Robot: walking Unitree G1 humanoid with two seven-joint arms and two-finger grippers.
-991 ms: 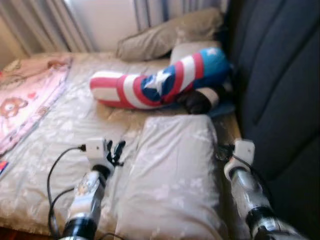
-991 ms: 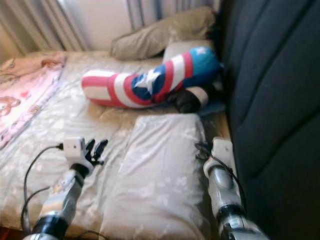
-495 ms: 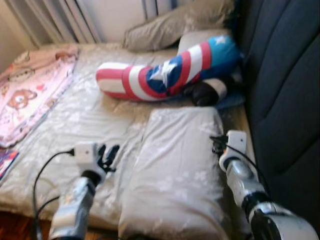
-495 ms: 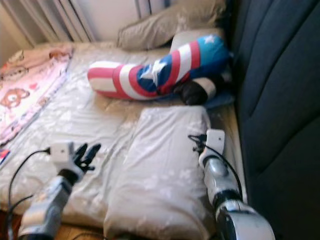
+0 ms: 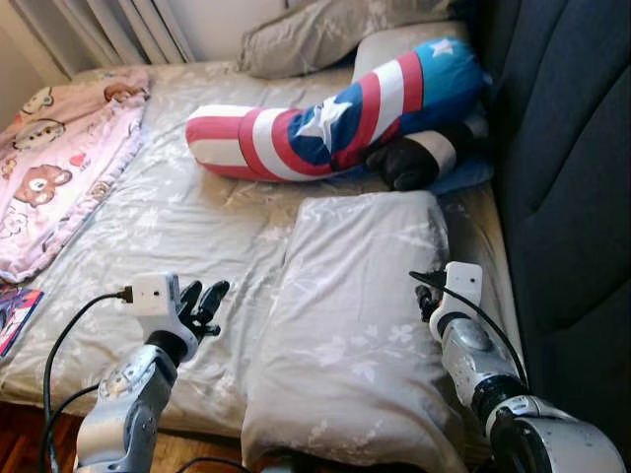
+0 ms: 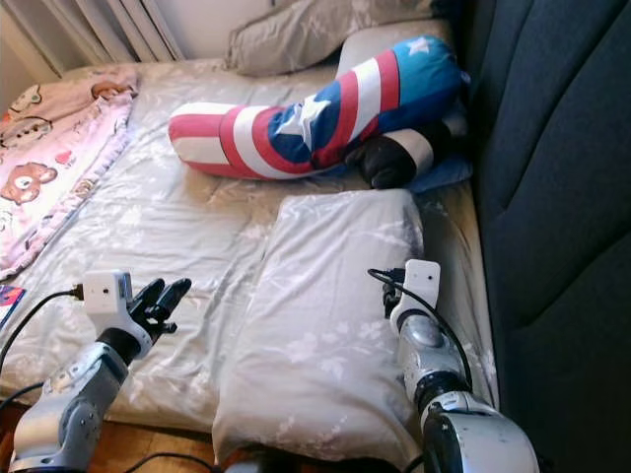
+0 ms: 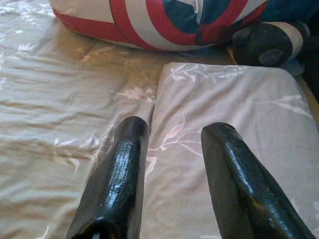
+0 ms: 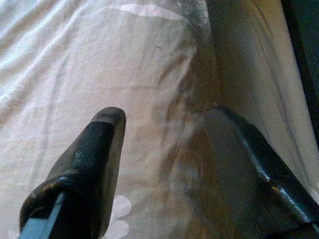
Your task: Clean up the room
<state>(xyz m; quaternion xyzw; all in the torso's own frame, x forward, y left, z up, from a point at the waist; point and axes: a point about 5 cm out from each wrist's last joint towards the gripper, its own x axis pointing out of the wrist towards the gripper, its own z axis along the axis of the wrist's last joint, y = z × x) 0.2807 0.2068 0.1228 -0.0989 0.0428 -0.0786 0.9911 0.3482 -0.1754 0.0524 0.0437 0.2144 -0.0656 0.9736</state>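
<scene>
A grey pillow [image 5: 360, 315] with a pale leaf print lies on the bed [image 5: 168, 236], its long side running along the dark padded headboard [image 5: 567, 168]. The left hand [image 5: 202, 304] hovers just beside the pillow's left edge, over the sheet, and its two black fingers [image 7: 119, 169] are spread apart with nothing between them. The left wrist view shows this edge clearly: one finger is over the sheet, the other over the pillow.

The right hand [image 8: 164, 164] is at the pillow's right edge, near the narrow gap between pillow and headboard. In the eye views its fingers are hidden behind the white wrist block [image 5: 461, 283]. The right wrist view shows them open, one over the pillow top and one over the shaded side, gripping nothing.

Behind the pillow lies a long cushion [image 5: 325, 128] with red and white stripes, a blue part and white stars. Next to it is a black plush object [image 5: 414, 163]. Another grey pillow [image 5: 325, 30] lies at the far end. A pink blanket [image 5: 54, 168] with bears covers the left part of the bed.
</scene>
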